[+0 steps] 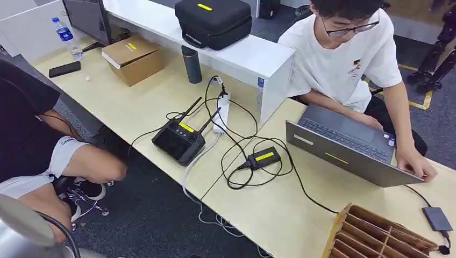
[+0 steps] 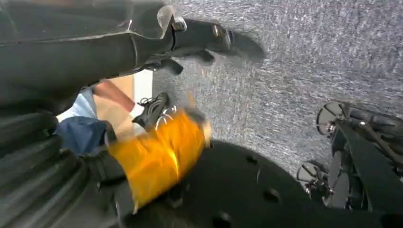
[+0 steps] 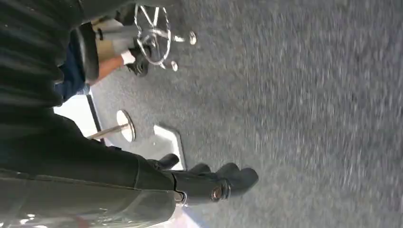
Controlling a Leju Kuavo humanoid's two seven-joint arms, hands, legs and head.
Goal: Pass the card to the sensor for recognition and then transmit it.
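On the light wooden desk (image 1: 279, 209) a small black box with a yellow label (image 1: 263, 157) lies among black cables. A flat dark grey device (image 1: 436, 217) on a cable sits at the desk's right edge. My left arm (image 1: 21, 228) shows as a silver curve at the lower left. My left hand (image 2: 204, 38) hangs over grey carpet, its dark fingers stretched out and holding nothing. A blurred yellow-orange shape (image 2: 159, 156) lies near that wrist; I cannot tell what it is. My right hand (image 3: 214, 183) also hangs over carpet, fingers loosely out, nothing in it.
A person in a white shirt (image 1: 344, 59) sits at a grey laptop (image 1: 344, 150). Another person (image 1: 32, 140) sits at the left. A black controller with antennas (image 1: 180, 140), a power strip (image 1: 221, 110), a wooden divider rack (image 1: 376, 234), a cardboard box (image 1: 133, 58) and a black case (image 1: 214, 20) occupy the desks.
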